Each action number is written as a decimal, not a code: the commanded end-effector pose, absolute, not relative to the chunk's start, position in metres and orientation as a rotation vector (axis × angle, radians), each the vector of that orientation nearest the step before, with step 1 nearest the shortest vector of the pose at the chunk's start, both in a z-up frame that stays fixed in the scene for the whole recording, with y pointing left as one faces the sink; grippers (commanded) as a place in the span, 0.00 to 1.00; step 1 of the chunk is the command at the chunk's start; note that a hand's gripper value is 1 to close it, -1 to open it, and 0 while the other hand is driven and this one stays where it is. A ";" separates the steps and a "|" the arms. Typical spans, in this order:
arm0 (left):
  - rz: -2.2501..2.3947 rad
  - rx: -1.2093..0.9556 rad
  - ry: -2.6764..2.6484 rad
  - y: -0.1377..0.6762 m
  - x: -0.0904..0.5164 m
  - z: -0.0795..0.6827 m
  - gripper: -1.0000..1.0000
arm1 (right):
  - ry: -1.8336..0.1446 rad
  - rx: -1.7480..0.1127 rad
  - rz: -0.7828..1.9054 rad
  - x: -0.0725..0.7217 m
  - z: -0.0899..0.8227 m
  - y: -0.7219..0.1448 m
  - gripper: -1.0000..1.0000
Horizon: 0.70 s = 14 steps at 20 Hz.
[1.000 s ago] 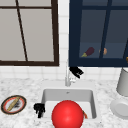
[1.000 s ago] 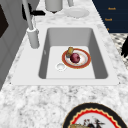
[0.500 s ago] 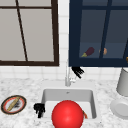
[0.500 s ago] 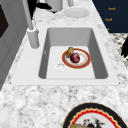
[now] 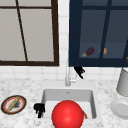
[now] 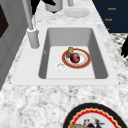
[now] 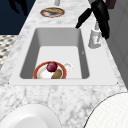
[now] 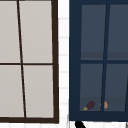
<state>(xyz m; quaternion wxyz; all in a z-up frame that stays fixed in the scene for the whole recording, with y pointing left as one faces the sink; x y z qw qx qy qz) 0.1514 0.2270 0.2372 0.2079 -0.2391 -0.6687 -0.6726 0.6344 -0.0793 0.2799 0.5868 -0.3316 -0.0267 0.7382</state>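
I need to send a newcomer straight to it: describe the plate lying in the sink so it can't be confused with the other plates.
Start at the white sink set in the marbled counter. On its floor, near the drain, lies the plate. Its rim is orange-red, and it carries a dark red round fruit and a brownish piece of food; the plain white plate and the black-rimmed patterned plate both sit on the counter.

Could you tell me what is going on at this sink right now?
The right hand hangs in the air by the faucet, fingers relaxed and holding nothing. The left hand hovers at the sink's front left corner. In the basin lies a red-rimmed plate with a dark red fruit on it. A patterned plate sits on the counter to the left.
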 end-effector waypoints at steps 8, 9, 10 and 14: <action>-1.872 -0.666 -1.861 0.227 0.151 0.237 0.50 | -0.274 -0.659 1.668 0.594 0.296 -0.109 0.00; -1.872 -0.666 -1.861 0.227 0.151 0.237 0.50 | -0.289 -0.645 1.669 0.587 0.295 -0.108 0.00; -1.872 -0.666 -1.861 0.227 0.151 0.237 0.50 | -0.308 -0.643 1.668 0.581 0.295 -0.107 0.00; -1.872 -0.666 -1.861 0.227 0.151 0.237 0.50 | -0.351 -0.657 1.635 0.560 0.285 -0.106 0.00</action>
